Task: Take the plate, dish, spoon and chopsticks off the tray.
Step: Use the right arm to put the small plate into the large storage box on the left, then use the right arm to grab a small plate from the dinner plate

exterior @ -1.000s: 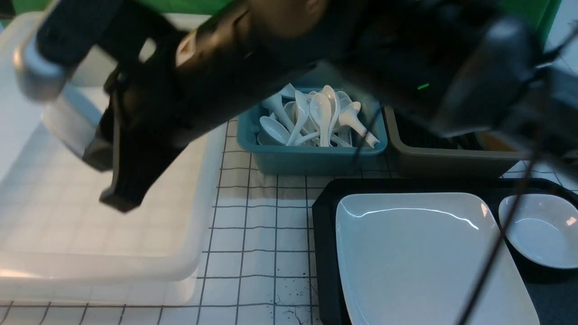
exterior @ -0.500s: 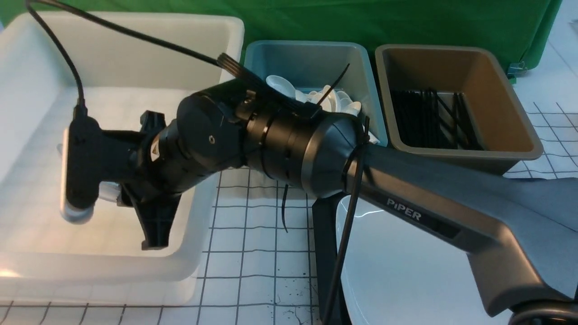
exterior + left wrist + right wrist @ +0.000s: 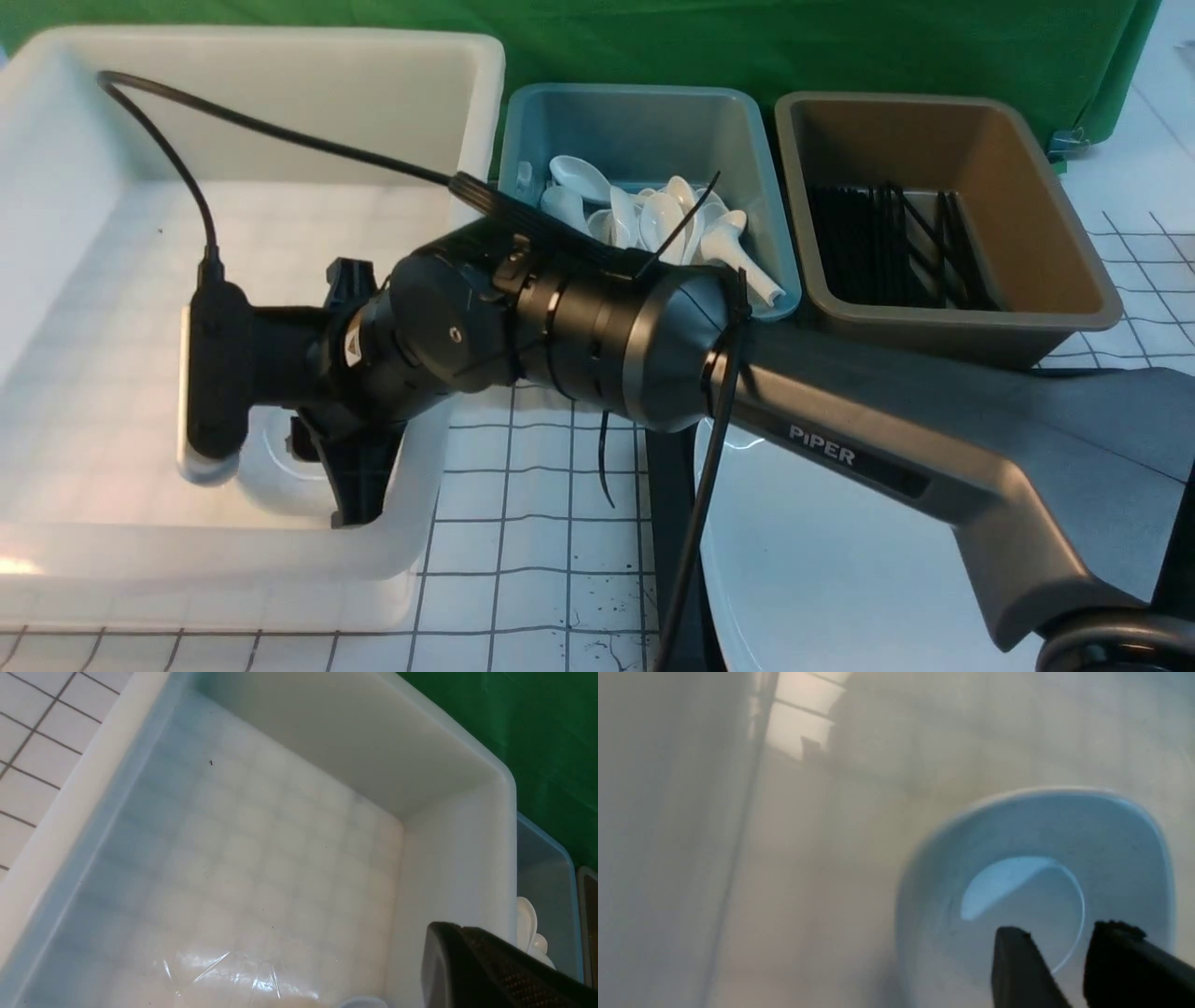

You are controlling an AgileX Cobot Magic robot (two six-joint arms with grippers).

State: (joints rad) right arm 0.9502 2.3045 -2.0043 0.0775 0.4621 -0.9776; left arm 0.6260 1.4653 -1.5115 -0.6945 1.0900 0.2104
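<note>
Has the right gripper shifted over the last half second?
Yes. In the front view the right gripper has moved rightward and slightly down, closer to the right wall of the white tub.

Your right arm [image 3: 840, 439] reaches across toward your left side, wrist angled downward, and the right gripper [image 3: 1057, 940] has its jaws parted. Your left gripper [image 3: 448, 940] hangs with jaws pressed together.

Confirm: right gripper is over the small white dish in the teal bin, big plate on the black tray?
Wrong container. Front view shows the right gripper over the dish in the large white tub; the teal bin holds spoons; the plate is on the tray.
</note>
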